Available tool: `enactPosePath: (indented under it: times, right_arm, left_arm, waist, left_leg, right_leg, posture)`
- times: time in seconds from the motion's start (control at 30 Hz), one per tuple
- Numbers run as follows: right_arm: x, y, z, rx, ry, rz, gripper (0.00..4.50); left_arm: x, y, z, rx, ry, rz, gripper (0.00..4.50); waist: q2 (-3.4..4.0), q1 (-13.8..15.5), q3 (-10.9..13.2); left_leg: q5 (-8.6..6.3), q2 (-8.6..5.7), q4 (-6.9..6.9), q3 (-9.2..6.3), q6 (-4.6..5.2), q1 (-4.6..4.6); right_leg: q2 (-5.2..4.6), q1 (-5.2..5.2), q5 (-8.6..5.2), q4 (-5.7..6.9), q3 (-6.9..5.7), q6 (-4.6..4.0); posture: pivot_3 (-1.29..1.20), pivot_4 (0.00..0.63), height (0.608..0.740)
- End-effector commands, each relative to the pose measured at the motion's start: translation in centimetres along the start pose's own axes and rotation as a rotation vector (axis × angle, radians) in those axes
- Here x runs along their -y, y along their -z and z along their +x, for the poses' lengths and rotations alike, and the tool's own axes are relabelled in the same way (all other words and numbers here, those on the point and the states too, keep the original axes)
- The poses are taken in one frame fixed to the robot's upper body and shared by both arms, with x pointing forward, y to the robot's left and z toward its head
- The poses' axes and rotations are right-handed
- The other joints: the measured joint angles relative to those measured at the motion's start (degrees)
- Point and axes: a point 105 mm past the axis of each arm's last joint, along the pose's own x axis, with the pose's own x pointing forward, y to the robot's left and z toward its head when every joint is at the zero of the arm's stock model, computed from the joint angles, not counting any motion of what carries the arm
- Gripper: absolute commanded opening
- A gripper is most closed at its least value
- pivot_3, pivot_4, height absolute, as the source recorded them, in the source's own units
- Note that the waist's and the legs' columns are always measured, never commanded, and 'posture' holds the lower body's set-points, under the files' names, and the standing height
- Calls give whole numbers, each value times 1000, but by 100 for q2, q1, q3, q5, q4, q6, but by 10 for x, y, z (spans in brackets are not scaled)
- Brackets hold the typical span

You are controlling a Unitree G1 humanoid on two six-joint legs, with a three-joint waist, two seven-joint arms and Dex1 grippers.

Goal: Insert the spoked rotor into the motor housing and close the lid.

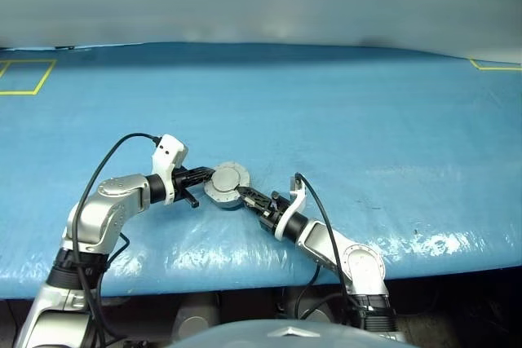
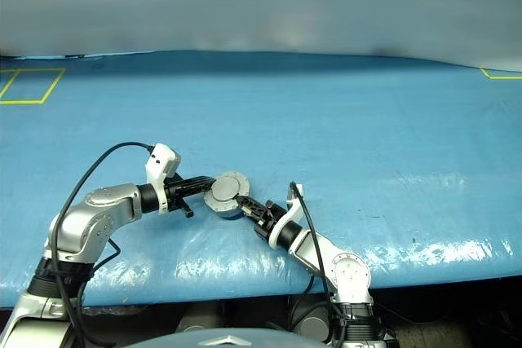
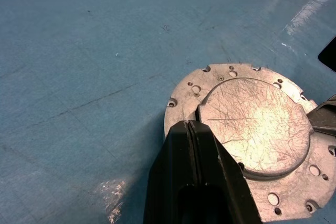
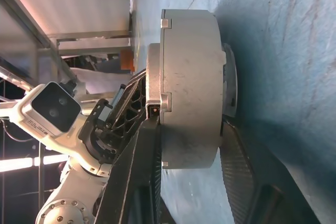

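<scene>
Motor housing (image 1: 226, 186) lid (image 3: 255, 124) down on blue table (image 1: 342, 112) — left end effector (image 3: 191, 127) clenched atop; right end effector (image 4: 184, 145) grasping housing sides.

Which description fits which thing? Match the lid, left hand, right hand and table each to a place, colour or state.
Things:
1. lid
2. left hand
3. right hand
4. table

Descriptions:
A. covered in blue
B. closed on the motor housing, plain face up
C. shut, tips over the lid
D. at the housing's side nearer the robot

Pairs: 1-B, 2-C, 3-D, 4-A
</scene>
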Motion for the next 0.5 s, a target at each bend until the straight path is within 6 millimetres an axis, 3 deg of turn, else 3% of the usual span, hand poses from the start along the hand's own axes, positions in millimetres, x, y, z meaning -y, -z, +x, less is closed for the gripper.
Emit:
enactPosePath:
  times: [0.03, 0.2, 0.23, 0.3, 0.5]
  right_arm:
    - [-13, 11, 12, -14, -49, 32, 1197]
    - [-14, 9, 10, 9, -54, 35, 1197]
    - [-15, 8, 9, 17, -56, 34, 1197]
    - [-16, 5, 7, 35, -60, 36, 1197]
    - [-18, 1, 3, 64, -74, 44, 1197]
  left_arm:
    - [10, 12, 6, -37, 45, -26, 0]
    - [2, -8, -5, 69, 6, -51, 0]
    - [-1, -14, -9, 104, -11, -67, 175]
    - [-7, -21, -15, 163, -45, -117, 608]
    - [-13, -33, -37, 315, -97, -243, 2571]
  waist:
    - [0, 0, 0]
    - [1, -4, 1]
    - [1, -4, 1]
    - [3, -7, 4]
    - [2, -3, 6]
  left_leg:
    - [0, 0, 0, 0, 0, 0]
    - [0, 0, 0, 0, 0, 0]
    - [0, 1, 0, 0, 0, -2]
    - [0, 1, 0, 0, 0, -7]
    - [0, 2, 0, -3, 1, -19]
  right_leg:
    - [0, 0, 0, 0, 0, 0]
    - [0, 0, 0, 0, 0, 0]
    - [0, -2, 0, 0, 0, 0]
    - [0, -7, 0, 0, -1, 0]
    - [-1, -14, 1, -1, -3, 0]
  posture:
    - [0, 150, 740]
    - [0, 150, 740]
    - [0, 150, 740]
    - [0, 150, 740]
    - [0, 150, 740]
